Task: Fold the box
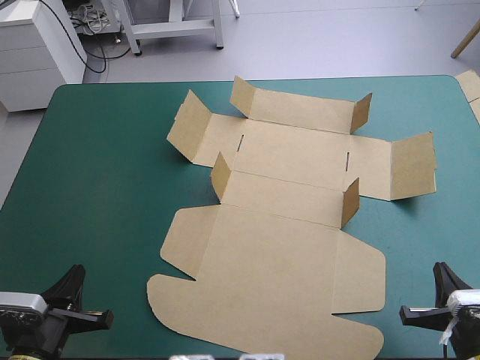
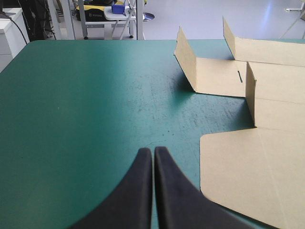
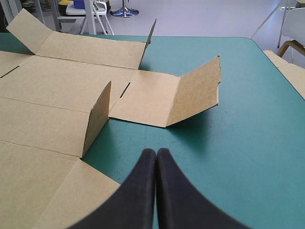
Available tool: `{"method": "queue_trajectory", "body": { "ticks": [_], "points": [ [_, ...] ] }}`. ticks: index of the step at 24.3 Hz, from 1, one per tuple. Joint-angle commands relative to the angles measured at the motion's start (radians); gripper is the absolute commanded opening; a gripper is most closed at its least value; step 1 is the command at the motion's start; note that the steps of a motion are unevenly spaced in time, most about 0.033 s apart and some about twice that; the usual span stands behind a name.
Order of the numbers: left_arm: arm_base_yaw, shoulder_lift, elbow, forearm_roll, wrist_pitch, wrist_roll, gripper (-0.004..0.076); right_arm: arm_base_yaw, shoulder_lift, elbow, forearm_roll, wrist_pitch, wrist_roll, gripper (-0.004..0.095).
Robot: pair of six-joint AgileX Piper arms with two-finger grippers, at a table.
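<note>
- My left fingers (image 2: 146, 160) are pressed together into one pointed arch and hold nothing. They sit over the bare teal-green worktop (image 1: 105, 165) at its near left corner, beside the box and not touching it.
- My right fingers (image 3: 148, 160) are likewise pressed together and empty. They sit at the near right corner, also clear of the board.
- The box (image 1: 277, 225) lies opened out as a cut brown sheet across the middle of the worktop, between my two arms. Its large rounded lid panel is flat and nearest to me.
- Partly raised: the left end flap (image 1: 186, 124) and the right end flap (image 1: 412, 165) tilt up along their creases. Four small corner tabs (image 1: 350, 202) stand up at the ends of the two long wall strips.
- Not raised: the base and the near long wall strip lie flat on the cover.
- More board (image 1: 469, 82) shows past the worktop's right edge.
- Assessment: folding is at its start. No wall is tucked and no tray shape exists.
- Remaining, in my judgement: raise both long walls, turn the tabs inward, then fold the end flaps over and lock them in.
</note>
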Motion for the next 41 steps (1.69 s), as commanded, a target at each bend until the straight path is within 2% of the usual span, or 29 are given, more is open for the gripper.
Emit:
{"method": "queue_trajectory", "body": {
  "ticks": [1,10,12,14,15,16,17,24,32,41],
  "points": [
    [-0.002,-0.011,-0.028,-0.02,-0.076,-0.001,-0.0008,0.005,-0.019,-0.025,-0.008,-0.084,-0.001,-0.0016],
    [-0.002,-0.011,-0.028,-0.02,-0.076,-0.001,-0.0008,0.005,-0.019,-0.025,0.001,-0.084,-0.01,-0.0002],
    [-0.002,-0.011,-0.028,-0.02,-0.076,-0.001,-0.0008,0.005,-0.019,-0.025,0.022,-0.084,-0.037,0.0137],
    [-0.002,-0.011,-0.028,-0.02,-0.076,-0.001,-0.0008,0.005,-0.019,-0.025,0.035,-0.086,-0.055,0.0573],
    [-0.002,-0.011,-0.028,-0.02,-0.076,-0.001,-0.0008,0.005,-0.019,-0.025,0.033,-0.086,-0.05,0.0696],
    [-0.002,-0.011,-0.028,-0.02,-0.076,-0.001,-0.0008,0.005,-0.019,-0.025,0.033,-0.086,-0.048,0.0876],
    [-0.002,-0.011,-0.028,-0.02,-0.076,-0.001,-0.0008,0.005,-0.019,-0.025,0.033,-0.086,-0.048,0.0941],
    [-0.002,-0.011,-0.028,-0.02,-0.076,-0.001,-0.0008,0.005,0.001,-0.031,0.035,-0.069,-0.05,0.091],
    [-0.002,-0.011,-0.028,-0.02,-0.076,-0.001,-0.0008,0.005,0.235,-0.143,0.044,-0.002,-0.05,0.091],
    [-0.002,-0.011,-0.028,-0.02,-0.076,-0.001,-0.0008,0.005,0.589,-0.376,0.23,0.017,-0.047,0.0902]
  ]
}}
